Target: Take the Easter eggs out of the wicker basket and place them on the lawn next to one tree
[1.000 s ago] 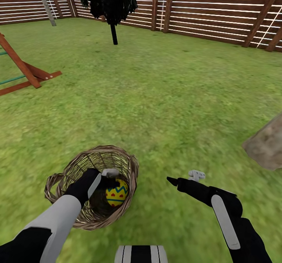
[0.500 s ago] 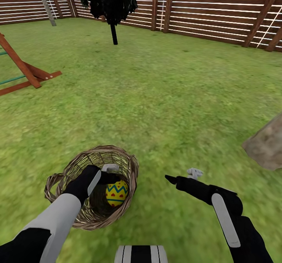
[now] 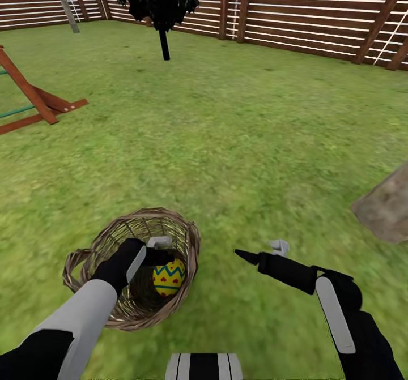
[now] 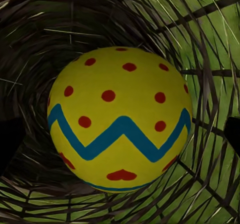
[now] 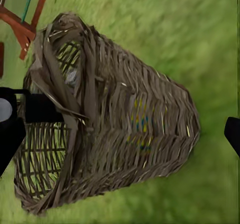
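One yellow Easter egg (image 3: 168, 276) with red dots and a blue zigzag band lies inside the wicker basket (image 3: 107, 241) on the lawn (image 3: 226, 142). My left gripper (image 3: 161, 253) is down in the basket just above this egg. It is open, and in the left wrist view the egg (image 4: 120, 116) sits between its dark fingers (image 4: 9, 146) without touching them. The right gripper (image 3: 262, 251) hovers open over the grass to the right of the basket and holds nothing. From the right wrist, the basket (image 5: 110, 119) shows the egg's colours through its weave. The other eggs are hidden.
A pale grey-brown mottled tree trunk (image 3: 385, 204) rises at the right edge, a short way from the basket. A narrow black tree (image 3: 163, 12) and the slatted fence (image 3: 294, 12) stand far back. A wooden play frame (image 3: 34, 99) is at the left.
The head camera has tipped slightly, shifting the whole scene up a little. My right gripper has crept a bit to the left. The left gripper stays over the egg.
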Tool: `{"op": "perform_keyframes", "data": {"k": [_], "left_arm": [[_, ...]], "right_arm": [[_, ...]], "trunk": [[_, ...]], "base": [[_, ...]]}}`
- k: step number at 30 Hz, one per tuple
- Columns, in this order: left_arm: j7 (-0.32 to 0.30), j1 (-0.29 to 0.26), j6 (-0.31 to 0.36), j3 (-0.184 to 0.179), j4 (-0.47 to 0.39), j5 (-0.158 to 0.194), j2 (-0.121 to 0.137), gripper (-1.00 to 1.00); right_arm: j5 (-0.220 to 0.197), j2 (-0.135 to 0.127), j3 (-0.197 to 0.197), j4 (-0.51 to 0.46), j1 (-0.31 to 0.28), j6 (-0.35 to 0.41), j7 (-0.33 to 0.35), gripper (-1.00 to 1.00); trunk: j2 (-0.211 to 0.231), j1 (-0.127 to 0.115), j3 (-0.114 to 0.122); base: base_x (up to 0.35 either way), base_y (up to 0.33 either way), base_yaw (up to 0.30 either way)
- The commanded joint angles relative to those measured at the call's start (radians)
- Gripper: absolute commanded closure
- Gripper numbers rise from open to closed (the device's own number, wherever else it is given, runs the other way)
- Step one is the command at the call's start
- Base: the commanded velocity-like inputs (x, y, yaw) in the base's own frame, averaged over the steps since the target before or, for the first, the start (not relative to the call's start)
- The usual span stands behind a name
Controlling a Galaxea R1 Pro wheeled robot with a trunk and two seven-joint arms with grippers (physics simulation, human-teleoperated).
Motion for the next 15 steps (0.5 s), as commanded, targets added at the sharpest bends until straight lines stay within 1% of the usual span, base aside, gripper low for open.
{"op": "perform_keyframes", "data": {"k": [1, 3, 8, 9, 10, 11, 12, 15], "left_arm": [[0.004, 0.000, 0.004, -0.003, -0.001, 0.010, 0.001, -1.00], [0.005, 0.000, 0.004, -0.003, -0.001, 0.010, 0.001, -1.00], [0.006, 0.000, 0.003, -0.003, -0.001, 0.010, 0.001, -1.00], [0.006, 0.000, 0.003, -0.003, -0.001, 0.010, 0.001, -1.00], [0.006, 0.000, 0.003, -0.003, -0.001, 0.010, 0.001, -1.00], [0.006, 0.000, 0.003, -0.003, -0.001, 0.010, 0.001, -1.00], [0.006, 0.000, 0.003, -0.003, -0.001, 0.010, 0.001, -1.00], [0.006, 0.000, 0.003, -0.003, -0.001, 0.010, 0.000, -1.00]], "right_arm": [[0.003, -0.002, -0.009, 0.000, 0.000, 0.006, 0.010, -1.00], [0.003, -0.005, -0.032, 0.000, 0.001, 0.007, 0.017, -1.00], [0.003, -0.011, -0.076, -0.001, 0.003, 0.009, 0.026, -1.00], [0.002, -0.013, -0.081, -0.001, 0.003, 0.011, 0.028, -1.00], [0.002, -0.019, -0.086, -0.001, 0.003, 0.019, 0.042, -1.00], [0.002, -0.022, -0.089, -0.001, 0.004, 0.024, 0.054, -1.00], [0.003, -0.028, -0.092, -0.001, 0.004, 0.033, 0.085, -1.00], [0.004, -0.044, -0.097, -0.001, 0.006, 0.044, 0.125, -1.00]], "trunk": [[-0.001, 0.000, -0.005], [-0.001, 0.001, -0.012], [-0.002, 0.003, -0.032], [-0.002, 0.004, -0.036], [-0.003, 0.004, -0.039], [-0.003, 0.004, -0.039], [-0.003, 0.004, -0.039], [-0.003, 0.004, -0.039]], "base": [[0.000, 0.000, 0.000], [0.000, 0.000, 0.000], [0.000, 0.000, 0.000], [0.000, 0.000, 0.000], [0.000, 0.000, 0.000], [0.000, 0.000, 0.000], [0.000, 0.000, 0.000], [0.000, 0.000, 0.000]]}}
